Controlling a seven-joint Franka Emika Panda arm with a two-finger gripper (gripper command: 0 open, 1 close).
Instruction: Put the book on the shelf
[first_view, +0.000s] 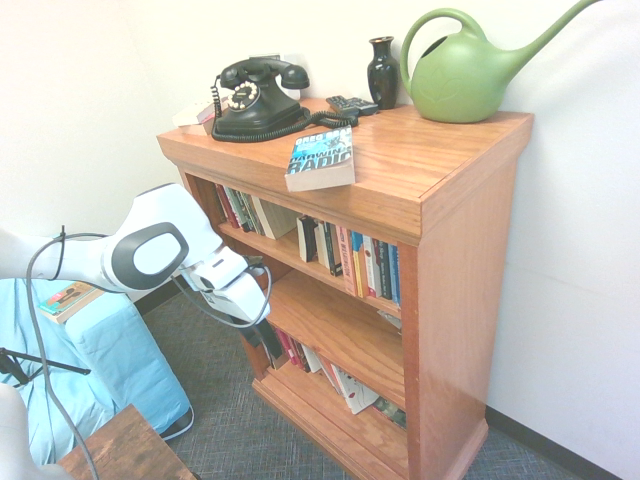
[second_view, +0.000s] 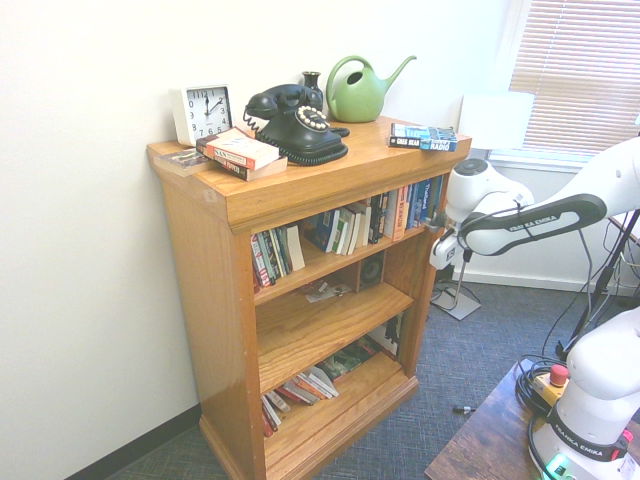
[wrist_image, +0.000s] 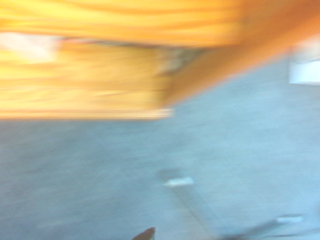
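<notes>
**Book flat on bookcase top, gripper low beside the front**

Book (first_view: 321, 158) lying flat near the front edge of the bookcase top (first_view: 430, 160), centre of the first exterior frame, cover up, clear wood to its right. Shelf (first_view: 300, 262) just below, crowded with upright books (first_view: 355, 262), a small gap mid-row. Gripper (first_view: 262, 335) at lower left, in front of the bookcase over open grey carpet (first_view: 220, 420), holding nothing; jaw spacing impossible to tell, fingers dark and partly hidden. Wrist view badly blurred: only wood and carpet distinguishable. Arm cut off at frame edge.
</notes>
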